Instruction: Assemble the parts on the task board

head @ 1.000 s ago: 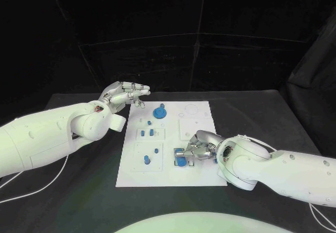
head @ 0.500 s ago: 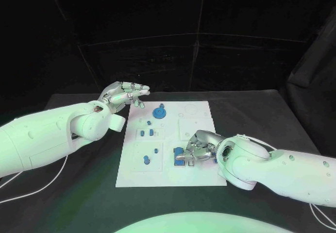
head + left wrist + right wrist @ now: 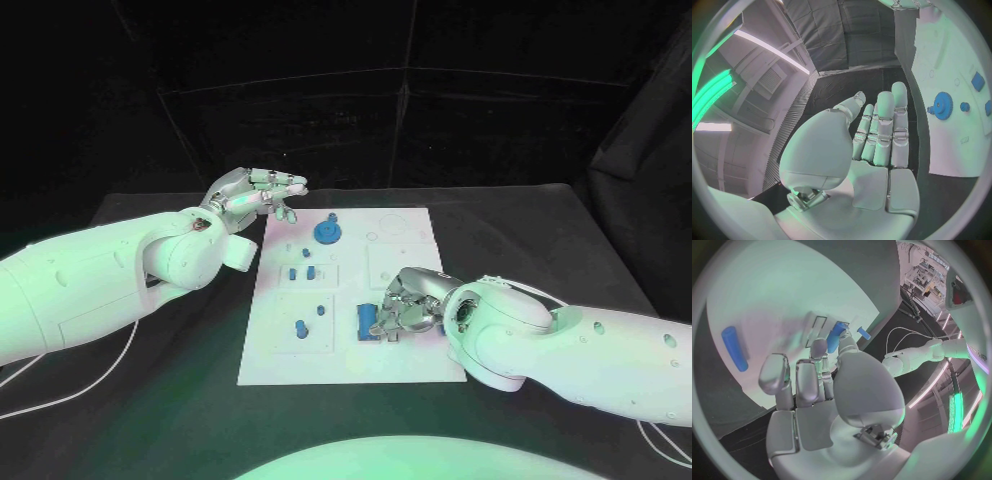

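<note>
White task board lies at the centre of the black table, long axis running from 6 to 12 o'clock in the head view.

Right hand rests over the board's lower middle, at about 4 o'clock from the board centre. Its fingers are curled in and hold nothing; the thumb tip touches a blue block beside narrow rectangular slots. The block sits on the board just at 9 o'clock of this hand. In the right wrist view, a long blue bar lies flat on the board, well apart from the fingers.

Left hand hovers beyond the board's far left corner, at about 11 o'clock from the board centre. It holds nothing; the fingers are extended and side by side, thumb set apart.

Blue gear sits near the board's far edge, at 12 o'clock. Small blue pegs stand at 9 o'clock of centre. Another blue part lies at 7 o'clock.
</note>
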Motion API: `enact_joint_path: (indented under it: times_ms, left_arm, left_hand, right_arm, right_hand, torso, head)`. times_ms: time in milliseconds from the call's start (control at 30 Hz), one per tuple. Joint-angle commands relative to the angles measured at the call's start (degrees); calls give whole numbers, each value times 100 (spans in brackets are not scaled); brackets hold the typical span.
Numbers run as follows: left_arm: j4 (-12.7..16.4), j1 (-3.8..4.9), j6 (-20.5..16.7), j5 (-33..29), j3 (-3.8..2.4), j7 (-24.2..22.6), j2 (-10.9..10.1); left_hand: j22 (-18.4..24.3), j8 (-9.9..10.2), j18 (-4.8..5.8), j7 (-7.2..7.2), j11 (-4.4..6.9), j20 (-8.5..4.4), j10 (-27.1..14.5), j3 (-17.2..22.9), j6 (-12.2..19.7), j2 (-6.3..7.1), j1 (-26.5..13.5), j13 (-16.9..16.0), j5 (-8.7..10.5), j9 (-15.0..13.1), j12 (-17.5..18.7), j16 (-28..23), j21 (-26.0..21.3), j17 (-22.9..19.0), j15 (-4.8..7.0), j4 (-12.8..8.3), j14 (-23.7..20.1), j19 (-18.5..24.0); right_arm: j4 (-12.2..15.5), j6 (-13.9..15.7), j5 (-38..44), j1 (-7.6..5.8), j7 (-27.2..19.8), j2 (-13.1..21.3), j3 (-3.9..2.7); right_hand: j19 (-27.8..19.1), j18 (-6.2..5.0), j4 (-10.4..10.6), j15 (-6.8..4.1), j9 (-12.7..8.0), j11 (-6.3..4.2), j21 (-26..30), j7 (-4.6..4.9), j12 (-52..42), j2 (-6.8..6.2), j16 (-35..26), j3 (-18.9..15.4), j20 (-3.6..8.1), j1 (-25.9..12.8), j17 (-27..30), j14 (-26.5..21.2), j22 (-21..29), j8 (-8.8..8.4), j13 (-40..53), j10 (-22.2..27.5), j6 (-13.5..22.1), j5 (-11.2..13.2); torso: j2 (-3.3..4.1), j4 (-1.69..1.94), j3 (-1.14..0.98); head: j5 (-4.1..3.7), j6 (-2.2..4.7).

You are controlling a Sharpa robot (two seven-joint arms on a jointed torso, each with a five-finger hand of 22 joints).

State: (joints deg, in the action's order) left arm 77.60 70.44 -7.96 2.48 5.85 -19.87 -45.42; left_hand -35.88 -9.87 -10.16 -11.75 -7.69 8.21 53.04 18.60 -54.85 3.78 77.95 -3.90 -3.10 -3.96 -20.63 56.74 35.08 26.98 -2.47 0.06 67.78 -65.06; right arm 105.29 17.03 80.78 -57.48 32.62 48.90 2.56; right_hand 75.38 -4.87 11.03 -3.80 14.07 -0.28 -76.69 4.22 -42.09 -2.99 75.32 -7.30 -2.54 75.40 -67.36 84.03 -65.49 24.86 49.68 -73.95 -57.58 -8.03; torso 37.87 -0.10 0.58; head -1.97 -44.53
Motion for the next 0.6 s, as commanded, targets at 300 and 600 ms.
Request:
enact_joint_path:
  times_ms: [300, 600]
  left_arm:
    - [4, 8, 64, -19, -5, -10, -3]
    - [-3, 8, 62, -19, -4, -6, -12]
  left_hand:
    - [6, -18, -32, 4, -2, -12, -33, -7, 23, 17, 11, 9, -12, 3, -19, -27, -27, -6, -3, -20, -34, -2]
    - [6, -18, -32, 4, -2, -12, -33, -7, 23, 17, 11, 9, -12, 3, -19, -27, -27, -6, -3, -20, -34, -2]
  right_arm:
    - [112, 209, -23, -6, -257, 178, -2]
    - [369, 525, -801, -14, -978, 868, -2]
  right_hand:
    - [-3, -45, 335, -12, 38, 13, 9, 0, 48, 27, -6, -383, -4, -386, 19, 207, 40, 80, -15, -44, 106, -56]
    - [-73, -61, 210, 82, -126, 143, 78, 180, 91, 270, -36, -262, -71, 142, 35, 202, 142, -308, -4, 61, 678, -488]
  torso:
    - [-1, 2, -2]
    - [-6, -13, -2]
  head:
    - [8, 5]
    - [-20, 20]
